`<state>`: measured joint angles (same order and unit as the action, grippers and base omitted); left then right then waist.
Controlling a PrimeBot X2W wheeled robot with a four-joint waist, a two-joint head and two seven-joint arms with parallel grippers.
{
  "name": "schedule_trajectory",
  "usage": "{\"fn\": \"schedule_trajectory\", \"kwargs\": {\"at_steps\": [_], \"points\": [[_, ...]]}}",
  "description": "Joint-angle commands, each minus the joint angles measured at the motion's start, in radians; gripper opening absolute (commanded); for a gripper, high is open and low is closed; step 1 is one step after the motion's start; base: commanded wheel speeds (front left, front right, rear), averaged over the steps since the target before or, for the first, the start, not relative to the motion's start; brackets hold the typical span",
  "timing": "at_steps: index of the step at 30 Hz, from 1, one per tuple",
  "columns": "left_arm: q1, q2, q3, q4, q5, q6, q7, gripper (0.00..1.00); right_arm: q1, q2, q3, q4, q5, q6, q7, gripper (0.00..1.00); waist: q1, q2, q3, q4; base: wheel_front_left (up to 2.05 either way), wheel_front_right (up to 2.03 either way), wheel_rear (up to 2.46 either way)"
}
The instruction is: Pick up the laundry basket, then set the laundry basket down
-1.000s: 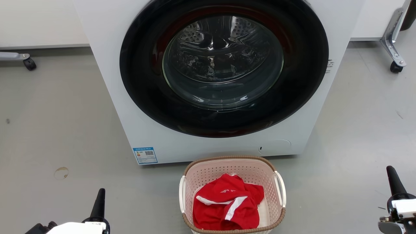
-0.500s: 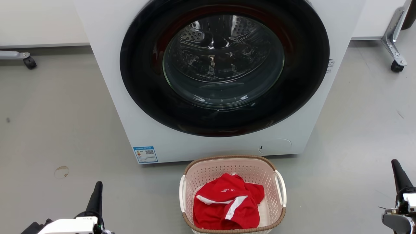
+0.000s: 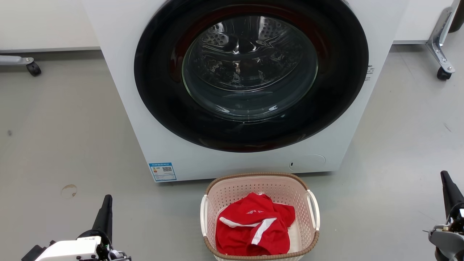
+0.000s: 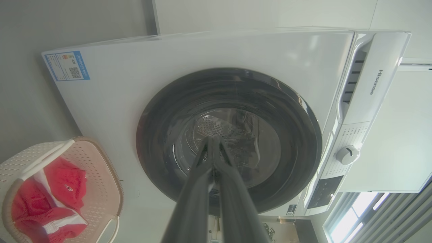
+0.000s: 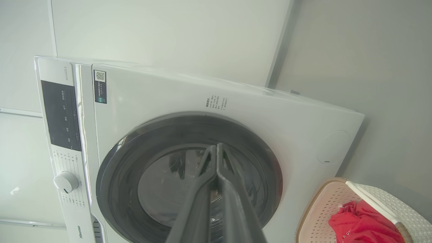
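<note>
The pale pink laundry basket (image 3: pixel 232 192) with a brown woven-look rim and white side handles stands on the floor just in front of the washer, holding red clothes (image 3: pixel 253 228). It also sits at the lower left of the left wrist view (image 4: pixel 98 172) and the lower right of the right wrist view (image 5: pixel 317 212). My left gripper (image 3: pixel 107 198) is shut and empty, well left of the basket near the bottom edge. Far to the basket's right, my right gripper (image 3: pixel 444 174) is shut and empty too. In both wrist views the fingers (image 4: pixel 212 148) (image 5: pixel 216 155) lie pressed together, pointing at the washer door.
A white front-loading washer (image 3: pixel 137 119) with a closed dark round door (image 3: pixel 250 72) stands right behind the basket. Castor-wheeled legs (image 3: pixel 33 68) (image 3: pixel 443 72) stand at the far left and far right. Grey floor (image 3: pixel 61 145) spreads on both sides of the basket.
Both grippers have slid outward and up a little in the head view, away from the basket. The basket and the washer have stayed in place.
</note>
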<state>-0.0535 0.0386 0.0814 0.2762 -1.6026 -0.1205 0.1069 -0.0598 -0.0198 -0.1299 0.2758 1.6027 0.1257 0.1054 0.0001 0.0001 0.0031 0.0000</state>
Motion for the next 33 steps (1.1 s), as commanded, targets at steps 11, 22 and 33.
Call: {"fn": "schedule_trajectory", "kwargs": {"at_steps": [11,22,33], "points": [[-0.055,0.012,0.033,-0.031,-0.006,-0.010,0.007,0.00,-0.048,-0.030,0.015,-0.031,0.005,0.005,0.008,0.00,0.0000,-0.0001,0.000,0.000,0.00,0.00,0.00],[-0.055,0.012,0.033,-0.031,-0.006,-0.010,0.007,0.00,-0.048,-0.030,0.015,-0.031,0.005,0.005,0.008,0.00,0.0000,-0.0001,0.000,0.000,0.00,0.00,0.00],[-0.055,0.012,0.033,-0.031,-0.006,-0.010,0.006,0.00,-0.048,-0.030,0.016,-0.031,0.005,0.005,0.008,0.00,0.0000,-0.0001,0.000,0.000,0.00,0.00,0.00]]}}
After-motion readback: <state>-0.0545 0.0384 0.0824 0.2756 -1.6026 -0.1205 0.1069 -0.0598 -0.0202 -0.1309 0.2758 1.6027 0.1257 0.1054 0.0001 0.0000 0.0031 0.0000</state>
